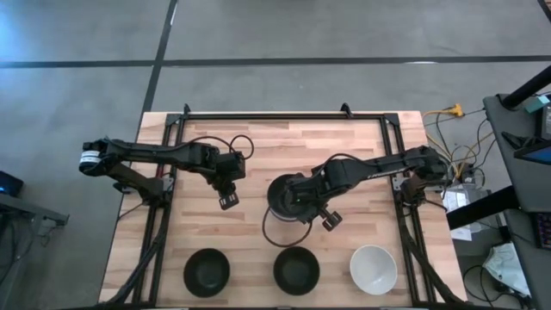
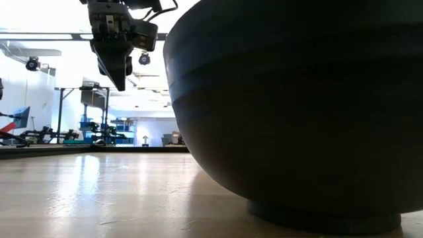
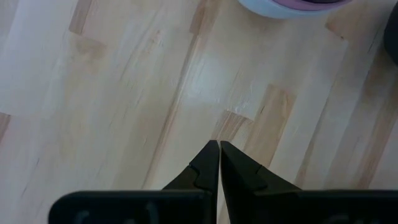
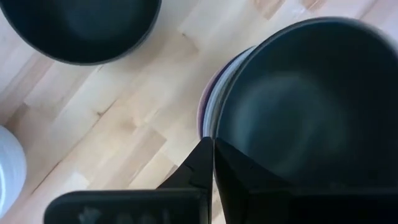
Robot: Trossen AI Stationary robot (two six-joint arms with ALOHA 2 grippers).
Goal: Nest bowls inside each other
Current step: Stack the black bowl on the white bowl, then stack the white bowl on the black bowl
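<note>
The right gripper [image 1: 328, 219] hangs over mid-table with its fingers [image 4: 208, 163] pressed together, gripping nothing — in its wrist view the tips sit right at the rim of a black bowl [image 4: 305, 99], and whether they touch that rim cannot be told. That bowl tops a stack [image 1: 288, 196] near the table's centre; under it the edges of a pink and a pale, lavender-looking bowl [image 4: 211, 102] show, nested one inside the other. How many more lie beneath is hidden. From above, the right arm crosses over part of the stack. The left gripper [image 1: 228, 201] is well apart to the stack's left, raised above bare wood, its fingers [image 3: 211, 165] closed tip to tip and empty; its wrist view catches the lavender-and-pink edge of the stack [image 3: 292, 7] farther off and part of another dark bowl at the right. Along the near edge of the table [image 1: 258, 138] stand three single bowls in a row — a black one [image 1: 207, 270] on the left, another black one [image 1: 296, 269] in the middle, and a white one [image 1: 374, 269] on the right, each apart from its neighbour. In the low view a black bowl [image 2: 297, 99] fills most of the picture, with the left gripper [image 2: 117, 76] hanging above the table behind it.
</note>
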